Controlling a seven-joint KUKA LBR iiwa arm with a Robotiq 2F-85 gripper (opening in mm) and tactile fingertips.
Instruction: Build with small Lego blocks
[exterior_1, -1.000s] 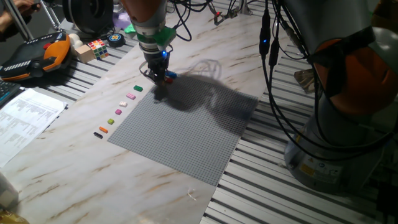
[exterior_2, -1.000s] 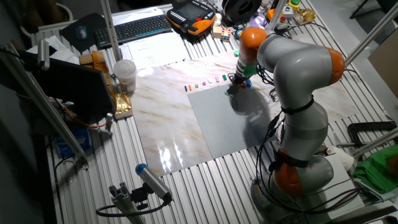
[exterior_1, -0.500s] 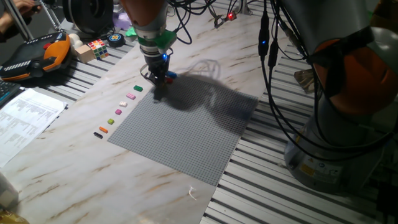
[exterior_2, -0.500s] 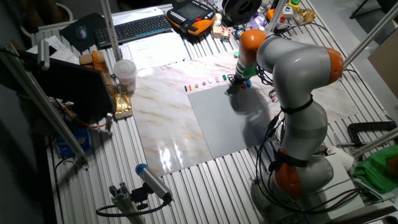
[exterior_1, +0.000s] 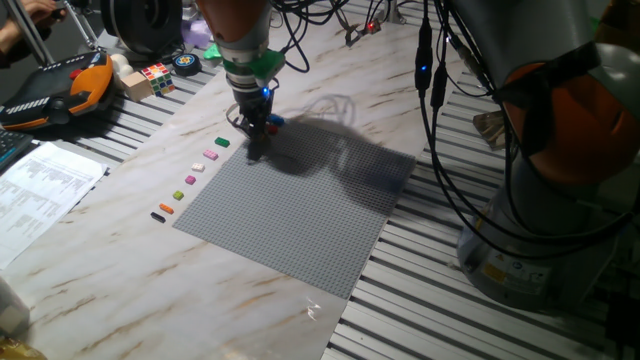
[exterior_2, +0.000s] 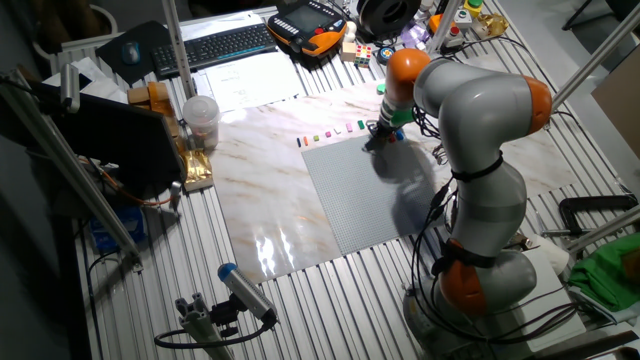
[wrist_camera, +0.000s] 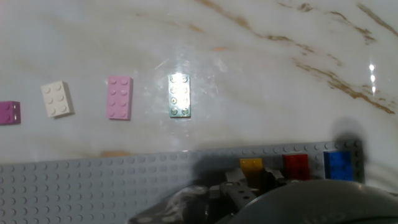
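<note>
My gripper (exterior_1: 254, 150) stands low over the far corner of the grey baseplate (exterior_1: 300, 210), also seen in the other fixed view (exterior_2: 372, 140). In the hand view its dark fingertips (wrist_camera: 252, 182) are right at a yellow brick (wrist_camera: 251, 165) that sits on the baseplate (wrist_camera: 93, 186) edge row, beside a red brick (wrist_camera: 296, 165) and a blue brick (wrist_camera: 339, 165). I cannot tell whether the fingers clamp it. Loose on the marble lie a green brick (wrist_camera: 180, 95), a pink brick (wrist_camera: 119, 98), a white brick (wrist_camera: 57, 99) and a purple brick (wrist_camera: 9, 112). The row goes on to an orange brick (exterior_1: 166, 208) and a black brick (exterior_1: 157, 216).
A Rubik's cube (exterior_1: 157, 73) and an orange-black pendant (exterior_1: 60, 90) lie at the far left. A paper sheet (exterior_1: 40, 180) lies left of the bricks. The robot base (exterior_1: 540, 230) and hanging cables (exterior_1: 440, 120) are on the right. A keyboard (exterior_2: 215, 45) and a cup (exterior_2: 200, 115) stand beyond.
</note>
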